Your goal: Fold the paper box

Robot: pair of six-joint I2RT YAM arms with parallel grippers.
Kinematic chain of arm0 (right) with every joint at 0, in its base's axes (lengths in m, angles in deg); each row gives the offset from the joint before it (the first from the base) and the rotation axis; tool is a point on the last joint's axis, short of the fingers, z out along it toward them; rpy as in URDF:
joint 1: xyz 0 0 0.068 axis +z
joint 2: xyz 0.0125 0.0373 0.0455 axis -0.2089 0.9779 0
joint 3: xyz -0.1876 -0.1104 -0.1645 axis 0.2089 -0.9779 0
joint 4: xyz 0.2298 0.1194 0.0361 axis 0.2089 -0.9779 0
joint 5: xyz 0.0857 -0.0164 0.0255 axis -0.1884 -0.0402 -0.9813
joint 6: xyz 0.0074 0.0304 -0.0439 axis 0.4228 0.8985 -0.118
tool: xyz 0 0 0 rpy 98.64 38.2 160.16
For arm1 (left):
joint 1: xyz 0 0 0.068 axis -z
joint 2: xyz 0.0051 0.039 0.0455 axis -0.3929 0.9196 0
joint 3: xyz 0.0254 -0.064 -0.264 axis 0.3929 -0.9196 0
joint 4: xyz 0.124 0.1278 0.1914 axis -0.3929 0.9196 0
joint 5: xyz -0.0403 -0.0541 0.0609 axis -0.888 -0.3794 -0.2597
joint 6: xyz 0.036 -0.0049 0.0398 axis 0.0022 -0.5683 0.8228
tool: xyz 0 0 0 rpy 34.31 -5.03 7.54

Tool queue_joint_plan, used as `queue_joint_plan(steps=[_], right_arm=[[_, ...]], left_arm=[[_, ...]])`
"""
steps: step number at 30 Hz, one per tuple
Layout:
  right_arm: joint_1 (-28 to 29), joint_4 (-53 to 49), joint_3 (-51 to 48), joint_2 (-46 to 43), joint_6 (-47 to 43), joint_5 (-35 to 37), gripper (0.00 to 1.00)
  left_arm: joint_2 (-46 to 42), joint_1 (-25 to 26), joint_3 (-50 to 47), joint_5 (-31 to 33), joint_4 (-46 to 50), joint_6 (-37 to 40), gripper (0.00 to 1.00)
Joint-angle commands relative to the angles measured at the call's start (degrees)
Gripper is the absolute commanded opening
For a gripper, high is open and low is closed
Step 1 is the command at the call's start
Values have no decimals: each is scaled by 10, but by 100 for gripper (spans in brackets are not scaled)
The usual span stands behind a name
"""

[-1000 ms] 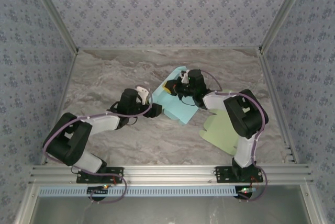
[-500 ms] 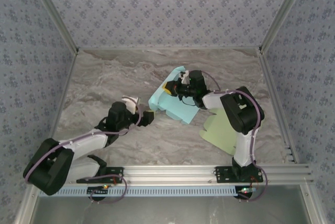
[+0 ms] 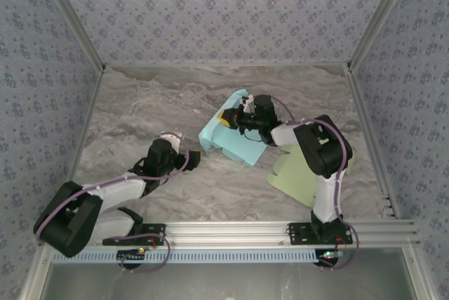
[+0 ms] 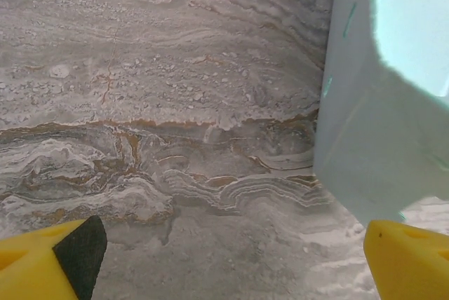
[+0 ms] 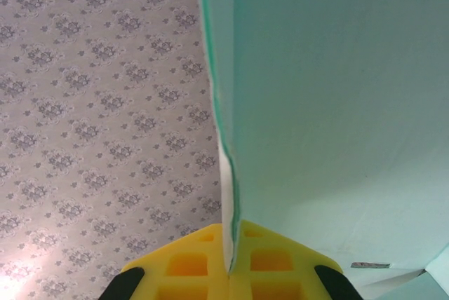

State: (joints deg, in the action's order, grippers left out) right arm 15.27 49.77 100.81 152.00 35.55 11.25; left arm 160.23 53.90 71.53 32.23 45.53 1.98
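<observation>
Two arms share the work. The right gripper (image 3: 226,117) is pinched shut on a raised panel of the pale blue paper box (image 3: 235,144), which sits near the middle of the tabletop (image 3: 140,104). This grip likely keeps the panel upright so its crease can set. The left gripper (image 3: 184,148) hangs low just left of the box, jaws spread wide and touching nothing, probably ready to approach the next flap. A pale green sheet (image 3: 295,174) lies flat beside the right arm.
</observation>
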Motion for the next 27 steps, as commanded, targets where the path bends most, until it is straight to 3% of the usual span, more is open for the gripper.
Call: queue_joint_plan(steps=[1, 7, 10, 14, 20, 27], right_arm=[[-1, 18, -7, 10, 8, -12, 0], [2, 34, -13, 15, 18, -7, 0], [3, 52, -18, 17, 30, -2, 0], [7, 64, -26, 22, 37, 4, 0], [8, 88, -28, 33, 53, 2, 0], [12, 98, -28, 32, 63, 2, 0]], left_arm=[[22, 0, 8, -44, -90, 19, 96], [81, 14, 60, -112, -137, 47, 91], [114, 14, 75, -134, -154, 42, 80], [142, 16, 83, -144, -166, 39, 58], [164, 20, 92, -176, -181, 34, 44], [178, 34, 102, -180, -182, 34, 45]])
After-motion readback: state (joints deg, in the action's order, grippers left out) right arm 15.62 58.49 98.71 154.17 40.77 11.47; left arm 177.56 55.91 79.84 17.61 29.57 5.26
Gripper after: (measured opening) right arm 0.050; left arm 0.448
